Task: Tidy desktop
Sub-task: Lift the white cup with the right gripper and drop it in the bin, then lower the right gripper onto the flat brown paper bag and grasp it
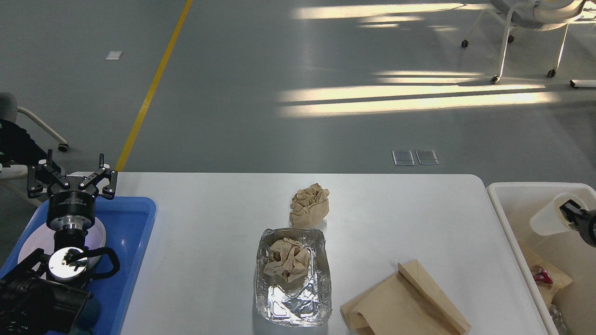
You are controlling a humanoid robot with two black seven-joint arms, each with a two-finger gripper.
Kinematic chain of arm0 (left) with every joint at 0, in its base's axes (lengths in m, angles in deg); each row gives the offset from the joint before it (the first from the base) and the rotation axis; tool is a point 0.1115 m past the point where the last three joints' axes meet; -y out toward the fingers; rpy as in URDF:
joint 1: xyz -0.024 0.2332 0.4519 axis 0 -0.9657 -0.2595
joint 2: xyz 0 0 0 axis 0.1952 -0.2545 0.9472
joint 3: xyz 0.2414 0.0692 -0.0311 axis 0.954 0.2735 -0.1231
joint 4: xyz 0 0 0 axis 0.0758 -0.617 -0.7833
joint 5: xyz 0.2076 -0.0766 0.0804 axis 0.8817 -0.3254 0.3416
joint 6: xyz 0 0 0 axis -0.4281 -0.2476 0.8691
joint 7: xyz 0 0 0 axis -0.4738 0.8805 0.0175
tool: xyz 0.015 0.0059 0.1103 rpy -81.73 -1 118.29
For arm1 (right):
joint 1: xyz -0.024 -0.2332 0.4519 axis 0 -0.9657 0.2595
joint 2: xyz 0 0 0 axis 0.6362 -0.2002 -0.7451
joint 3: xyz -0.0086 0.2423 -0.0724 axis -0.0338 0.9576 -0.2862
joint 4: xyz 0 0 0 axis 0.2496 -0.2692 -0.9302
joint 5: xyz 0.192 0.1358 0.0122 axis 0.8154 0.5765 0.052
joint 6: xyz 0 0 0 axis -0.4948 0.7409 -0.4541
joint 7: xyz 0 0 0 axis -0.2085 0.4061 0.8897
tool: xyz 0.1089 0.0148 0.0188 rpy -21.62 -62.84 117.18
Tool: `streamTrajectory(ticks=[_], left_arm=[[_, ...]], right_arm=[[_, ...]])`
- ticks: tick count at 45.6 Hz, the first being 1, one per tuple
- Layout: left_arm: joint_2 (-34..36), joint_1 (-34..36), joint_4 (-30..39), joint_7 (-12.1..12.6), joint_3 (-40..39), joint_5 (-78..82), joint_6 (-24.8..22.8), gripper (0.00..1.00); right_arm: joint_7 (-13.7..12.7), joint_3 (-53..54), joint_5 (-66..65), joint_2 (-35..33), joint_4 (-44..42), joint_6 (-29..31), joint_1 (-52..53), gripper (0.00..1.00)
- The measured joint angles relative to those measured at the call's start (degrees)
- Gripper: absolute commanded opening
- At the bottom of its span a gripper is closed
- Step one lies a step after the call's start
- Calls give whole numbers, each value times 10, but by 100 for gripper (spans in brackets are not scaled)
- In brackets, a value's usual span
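Desktop (195, 242) bare beside left hand (71, 182), raised, fingers spread

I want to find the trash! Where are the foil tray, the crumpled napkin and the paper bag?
foil tray (298, 309), head view, bare shiny bottom.
crumpled napkin (310, 205), head view, its middle.
paper bag (405, 304), head view, flat middle.

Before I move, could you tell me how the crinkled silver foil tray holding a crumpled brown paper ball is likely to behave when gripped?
The crinkled silver foil tray looks thin-walled, with a dented rim, so it would probably buckle under a pinch. Holding only a crumpled brown paper ball, it seems light and may slide on the smooth white desktop if pushed.
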Motion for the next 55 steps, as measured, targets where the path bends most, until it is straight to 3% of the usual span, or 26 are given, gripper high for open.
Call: streamTrajectory(ticks=[1, 2, 10, 22, 30, 38, 45, 55], left_arm=[[0, 0, 0, 0, 0, 0, 0, 96], [0, 0, 0, 0, 0, 0, 0, 96], [0, 0, 0, 0, 0, 0, 0, 96], [0, 0, 0, 0, 0, 0, 0, 96], [0, 0, 0, 0, 0, 0, 0, 96], [0, 0, 0, 0, 0, 0, 0, 96], [0, 0, 0, 0, 0, 0, 0, 96], [0, 0, 0, 0, 0, 0, 0, 96]], right_arm=[[0, 6, 0, 3, -8, -4, -13, 96], [0, 13, 0, 6, -17, -7, -25, 100], [-1, 61, 1, 19, -79, -18, -88, 100], [-1, 59, 1, 30, -70, -11, -99, 100], [-3, 23, 1, 30, -34, -9, -45, 100], [-3, -78, 1, 28, 62, 3, 85, 100], [-3, -169, 1, 29, 158, 87, 247, 100], [-3, -209, 1, 33, 232, 315, 451, 100]])
